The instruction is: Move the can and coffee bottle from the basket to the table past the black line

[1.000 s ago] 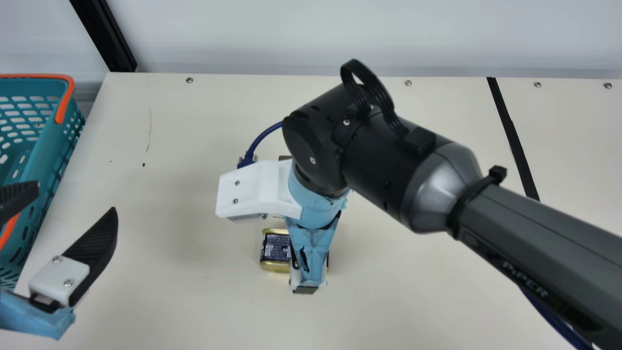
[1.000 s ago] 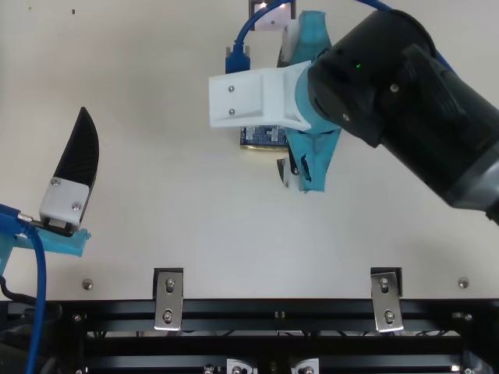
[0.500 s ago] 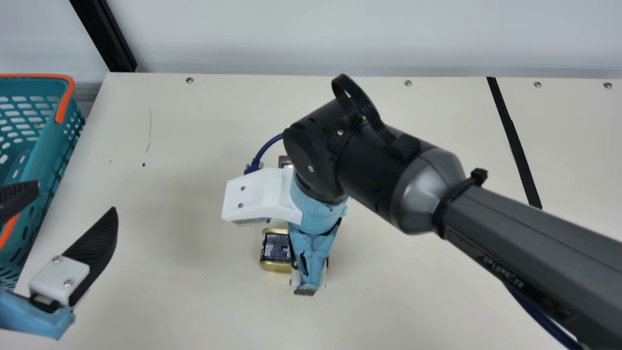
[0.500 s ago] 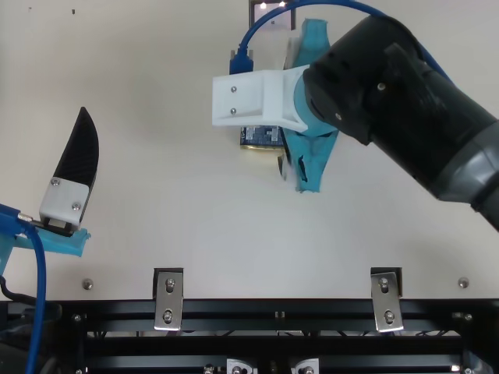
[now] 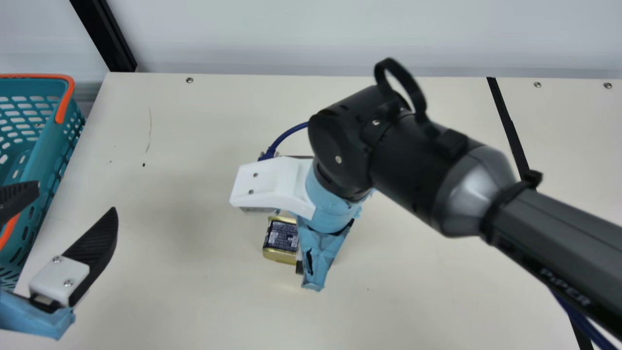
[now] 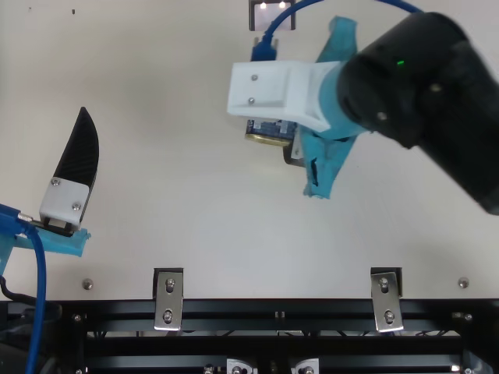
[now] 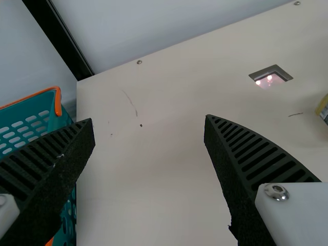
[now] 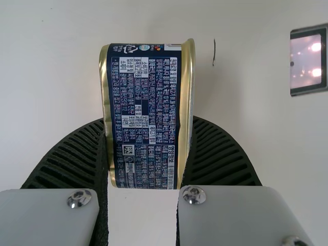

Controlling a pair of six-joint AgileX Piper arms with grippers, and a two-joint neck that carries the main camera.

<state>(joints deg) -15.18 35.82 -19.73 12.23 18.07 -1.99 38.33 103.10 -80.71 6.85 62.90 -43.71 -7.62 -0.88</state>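
Observation:
My right gripper [image 5: 318, 253] is over the middle of the table, shut on the navy and gold can [image 5: 282, 236], whose left part sticks out beside the blue-taped finger mount. In the right wrist view the can [image 8: 143, 118] is pinched between the two ribbed fingers of that gripper [image 8: 147, 125]. I cannot tell whether it is clear of the table. My left gripper [image 5: 75, 197] stands open near the basket [image 5: 48, 141] at the left; in its wrist view the gripper [image 7: 149, 121] has nothing between its fingers. The black line [image 5: 508, 126] runs down the table's right side.
My right forearm [image 5: 559, 243] crosses the black line, trailing a blue cable [image 5: 289, 133] near its wrist. A small framed light panel [image 6: 273, 15] is set in the table behind the can. Metal brackets [image 6: 168, 300] line the near edge.
My right gripper first shifted slightly, then moved to the right, and the can came along, now turned a little. One of its fingers shows nearer the can. The left arm has kept still.

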